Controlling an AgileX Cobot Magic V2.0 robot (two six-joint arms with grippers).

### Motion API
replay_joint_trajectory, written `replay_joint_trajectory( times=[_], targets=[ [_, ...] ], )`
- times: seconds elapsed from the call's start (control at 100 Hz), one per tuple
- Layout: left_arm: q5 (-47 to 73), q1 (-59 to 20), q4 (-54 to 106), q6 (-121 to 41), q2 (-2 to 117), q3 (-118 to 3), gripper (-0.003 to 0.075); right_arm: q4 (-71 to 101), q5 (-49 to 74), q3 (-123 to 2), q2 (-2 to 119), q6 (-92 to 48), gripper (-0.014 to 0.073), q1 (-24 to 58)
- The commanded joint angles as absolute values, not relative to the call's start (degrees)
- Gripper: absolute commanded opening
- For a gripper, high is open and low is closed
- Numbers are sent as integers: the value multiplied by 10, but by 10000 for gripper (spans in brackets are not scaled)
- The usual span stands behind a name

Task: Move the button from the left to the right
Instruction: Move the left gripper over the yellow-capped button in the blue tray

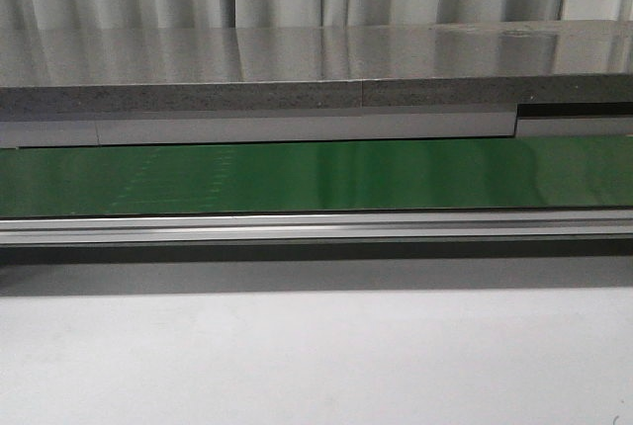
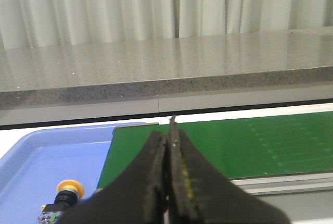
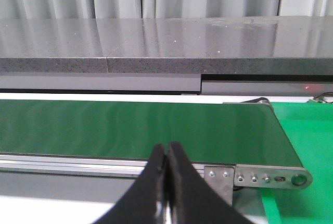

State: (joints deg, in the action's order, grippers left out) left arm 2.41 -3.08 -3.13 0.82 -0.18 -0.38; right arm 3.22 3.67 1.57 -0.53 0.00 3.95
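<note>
The button (image 2: 66,195), with a round yellow-orange head on a black body, lies in a blue tray (image 2: 36,156) in the left wrist view, at the left end of the green conveyor belt (image 2: 250,146). My left gripper (image 2: 170,135) is shut and empty, its black fingers pressed together, held beside and above the button, apart from it. My right gripper (image 3: 167,151) is shut and empty in front of the belt (image 3: 135,130) near its right end. The front view shows the belt (image 1: 316,176) but no button and no gripper.
A grey stone-like ledge (image 1: 316,69) runs behind the belt, with curtains beyond. An aluminium rail (image 1: 316,227) edges the belt's front. A bright green surface (image 3: 307,130) lies past the belt's right end, next to a screwed metal bracket (image 3: 260,177). White tabletop (image 1: 316,356) lies in front.
</note>
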Motion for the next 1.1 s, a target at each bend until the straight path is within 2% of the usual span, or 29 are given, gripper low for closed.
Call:
replay_joint_trajectory(
  times=[0.0, 0.44, 0.65, 0.77, 1.09],
  targets=[
    [-23, -35, -30, 13, -22, 22, -19, 32, -9, 5, -15, 0, -67, 40],
    [-41, -35, -30, 13, -22, 22, -19, 32, -9, 5, -15, 0, -67, 40],
    [-26, -35, -30, 13, -13, -18, -19, 32, -9, 5, -15, 0, -67, 40],
    [39, -35, -30, 13, 20, -84, -19, 32, -9, 5, -15, 0, -67, 40],
    [329, -35, -42, 13, 188, -312, -19, 32, -9, 5, -15, 0, -67, 40]
  ],
)
